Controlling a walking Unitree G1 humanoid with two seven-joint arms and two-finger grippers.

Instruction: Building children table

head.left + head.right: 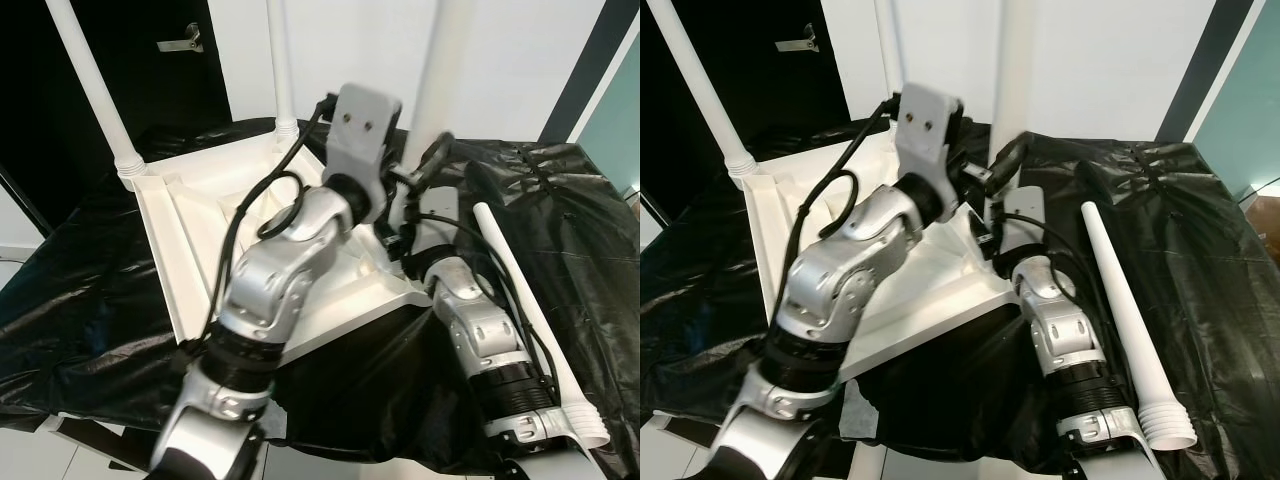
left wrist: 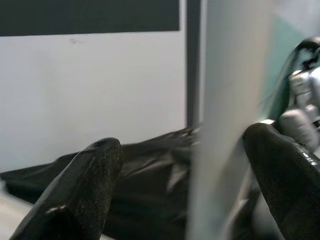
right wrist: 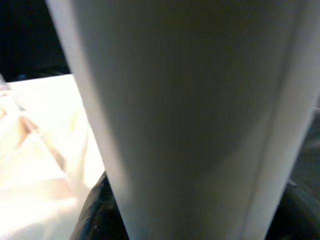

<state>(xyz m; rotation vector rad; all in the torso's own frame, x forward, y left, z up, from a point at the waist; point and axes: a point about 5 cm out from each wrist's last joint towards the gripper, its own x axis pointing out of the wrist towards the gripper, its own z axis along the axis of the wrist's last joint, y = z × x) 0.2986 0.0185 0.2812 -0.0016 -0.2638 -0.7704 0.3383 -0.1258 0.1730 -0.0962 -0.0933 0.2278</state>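
Observation:
The white table top (image 1: 195, 235) lies upside down on a black plastic sheet (image 1: 590, 230). Two white legs stand in its corners, one at the left (image 1: 90, 80) and one at the back (image 1: 280, 60). A third leg (image 1: 440, 60) stands upright at the right corner. My left gripper (image 2: 185, 140) is open, its black fingers (image 2: 75, 195) on either side of this leg, one of them apart from it. My right gripper (image 3: 200, 215) is shut on the same leg low down, beside the corner. A fourth leg (image 1: 1125, 300) lies loose on the sheet to the right.
A black door with a metal handle (image 1: 180, 42) stands at the back left, with a white wall behind the table. The sheet hangs over the front edge of the surface, and light floor (image 1: 30, 455) shows below on the left.

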